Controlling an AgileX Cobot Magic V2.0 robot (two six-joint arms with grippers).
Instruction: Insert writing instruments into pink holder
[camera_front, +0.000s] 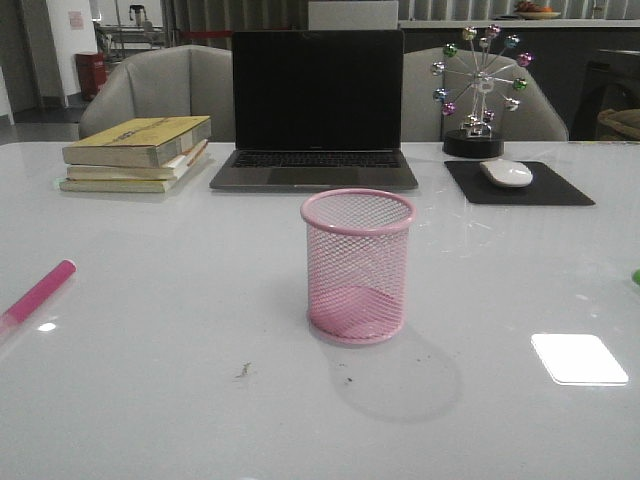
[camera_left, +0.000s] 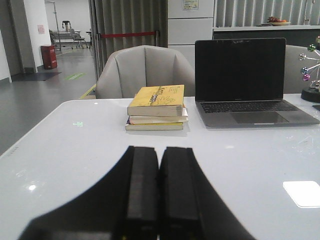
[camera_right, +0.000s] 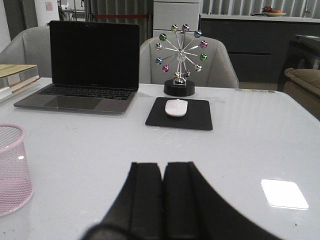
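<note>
At table centre, upright: pink holder (camera_front: 358, 266), mesh cup, nothing visible inside. Well to the left of the holder, near the table's edge: pink-magenta pen (camera_front: 38, 293), lying flat and slanted, partly cut off by the frame. Far to the right of the holder, at the frame's edge: a small lime-green speck (camera_front: 636, 276) — possibly the green pen, too little showing to tell. Behind the holder: open laptop (camera_front: 316, 108), screen dark. Left of the laptop, and behind-left of the holder: stack of books (camera_front: 137, 152), yellow cover on top. Behind-right of the holder: white mouse (camera_front: 506, 172) on a black mouse pad (camera_front: 560, 187), with a ferris-wheel desk ornament (camera_front: 480, 82) just behind the pad. Right-front of the holder: bright patch of reflected light (camera_front: 579, 358) on the white table (camera_front: 180, 400).

Left gripper (camera_left: 159, 195) — fingers pressed together, nothing between them, well above the table, pointed toward the books. Right gripper (camera_right: 163, 195) likewise pressed together and holding nothing, holder off to its side, mouse pad ahead.
</note>
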